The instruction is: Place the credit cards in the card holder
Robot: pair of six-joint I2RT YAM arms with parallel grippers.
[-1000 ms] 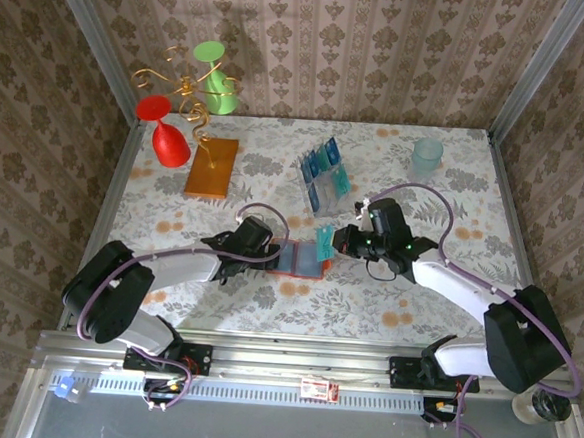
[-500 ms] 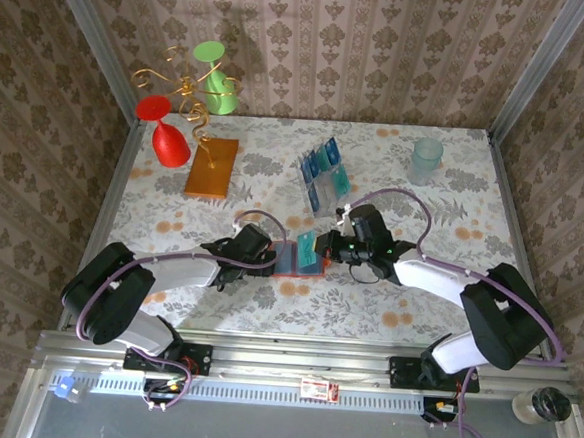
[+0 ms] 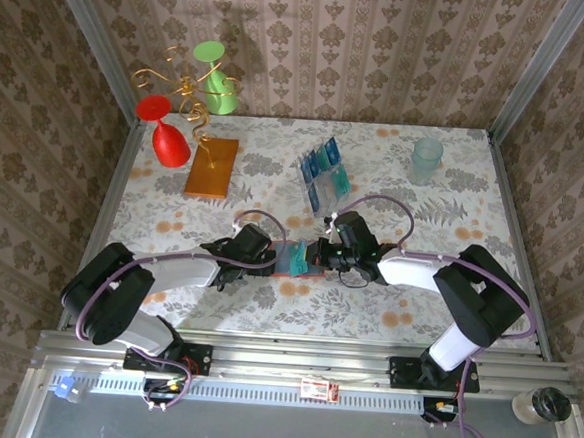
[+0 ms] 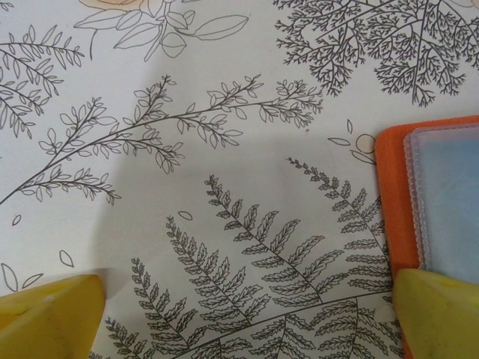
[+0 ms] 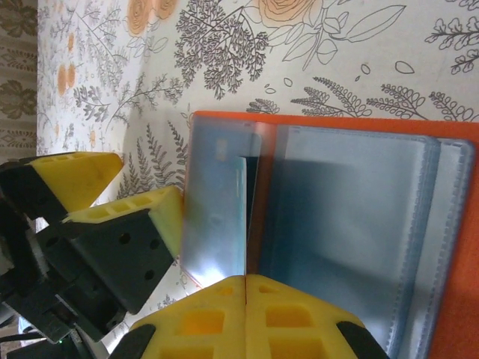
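I judged the credit card (image 5: 246, 217) light, stiff and slick, so my right gripper (image 5: 247, 288), clamped shut on its edge, held it at a pocket of the floppy card holder (image 5: 344, 224) lying open mid-table (image 3: 454, 190), toward the near edge, with my left gripper (image 4: 239, 310) wide open and empty at its left edge.

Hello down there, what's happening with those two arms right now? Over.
Left gripper open, one finger at card holder edge. Right gripper shut on teal credit card, edge-on at the open holder's pockets. Clear rack stands apart, behind.
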